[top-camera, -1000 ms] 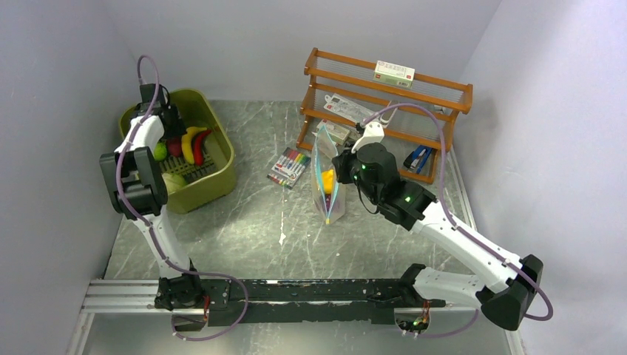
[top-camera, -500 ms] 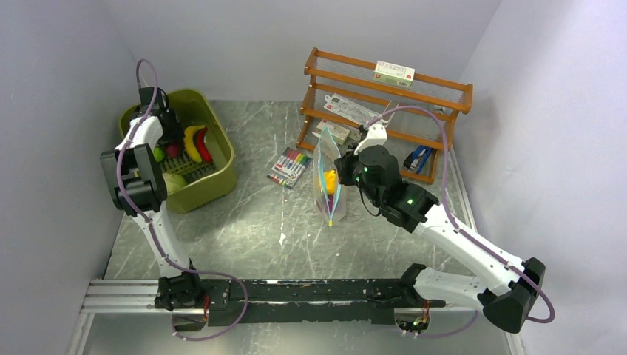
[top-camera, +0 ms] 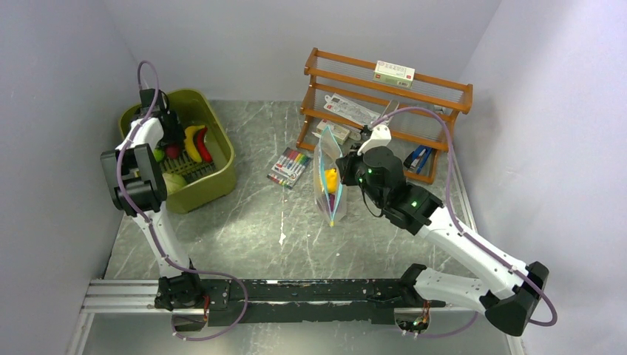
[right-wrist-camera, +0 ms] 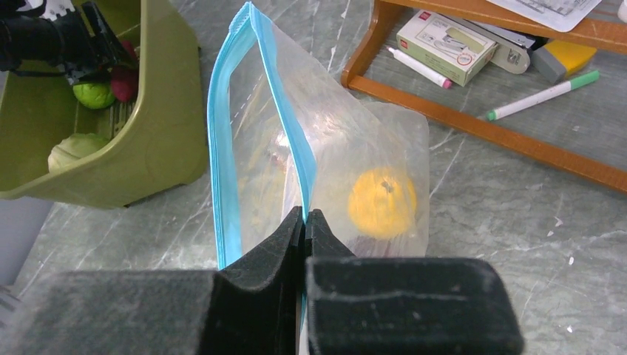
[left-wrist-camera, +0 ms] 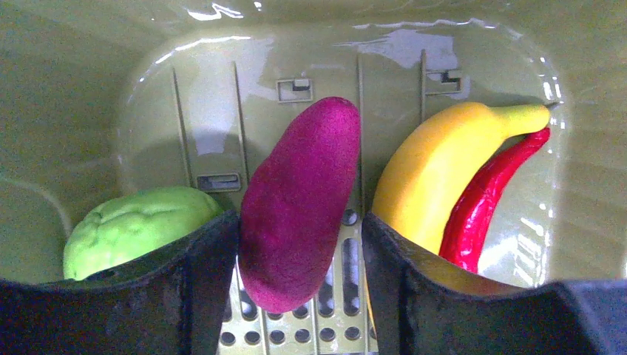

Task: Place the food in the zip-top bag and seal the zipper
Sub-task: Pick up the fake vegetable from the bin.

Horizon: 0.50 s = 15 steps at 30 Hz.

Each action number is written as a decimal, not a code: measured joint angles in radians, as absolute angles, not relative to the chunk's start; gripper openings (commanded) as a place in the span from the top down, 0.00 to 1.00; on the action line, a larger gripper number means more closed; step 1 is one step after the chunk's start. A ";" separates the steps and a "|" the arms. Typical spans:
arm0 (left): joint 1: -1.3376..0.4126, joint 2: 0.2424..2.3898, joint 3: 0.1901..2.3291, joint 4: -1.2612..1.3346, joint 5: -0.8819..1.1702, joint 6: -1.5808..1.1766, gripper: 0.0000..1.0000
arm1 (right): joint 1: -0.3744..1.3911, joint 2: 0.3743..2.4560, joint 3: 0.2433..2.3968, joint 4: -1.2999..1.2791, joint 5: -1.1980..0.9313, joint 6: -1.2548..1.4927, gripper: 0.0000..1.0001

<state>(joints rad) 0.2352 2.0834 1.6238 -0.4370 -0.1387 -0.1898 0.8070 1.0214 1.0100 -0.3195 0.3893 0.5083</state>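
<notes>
My left gripper (left-wrist-camera: 299,225) is open inside the olive-green tub (top-camera: 229,159), with its fingers on either side of the purple-red piece (left-wrist-camera: 299,192). A green piece (left-wrist-camera: 133,229) lies to its left. The yellow banana (left-wrist-camera: 436,170) and red chili (left-wrist-camera: 488,200) lie to its right. A pale green piece (top-camera: 174,181) lies nearer in the tub. My right gripper (right-wrist-camera: 304,214) is shut on one lip of the teal-blue zipper (right-wrist-camera: 222,148). It holds the clear bag (right-wrist-camera: 333,148) upright with its mouth open. An orange-yellow piece (right-wrist-camera: 381,201) is inside the bag.
A pack of coloured markers (top-camera: 290,166) lies on the table between the tub and the bag. A wooden rack (top-camera: 384,96) with boxes, pens and a blue stapler (top-camera: 419,157) stands behind the bag. Walls close in on both sides.
The right gripper and the bag have shifted slightly right and nearer. The left gripper has settled a little lower in the tub over the purple-red piece.
</notes>
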 measured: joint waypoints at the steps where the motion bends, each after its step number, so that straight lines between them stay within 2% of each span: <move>1: 0.234 2.083 1.624 -0.437 -0.139 -0.187 0.40 | 0.807 1.019 1.010 -0.319 0.389 0.509 1.00; 4: 0.232 2.083 1.624 -0.434 -0.140 -0.182 0.51 | 0.807 1.013 1.009 -0.320 0.389 0.513 1.00; 15: 0.229 2.062 1.607 -0.448 -0.141 -0.177 0.54 | 0.807 0.963 0.976 -0.326 0.376 0.540 1.00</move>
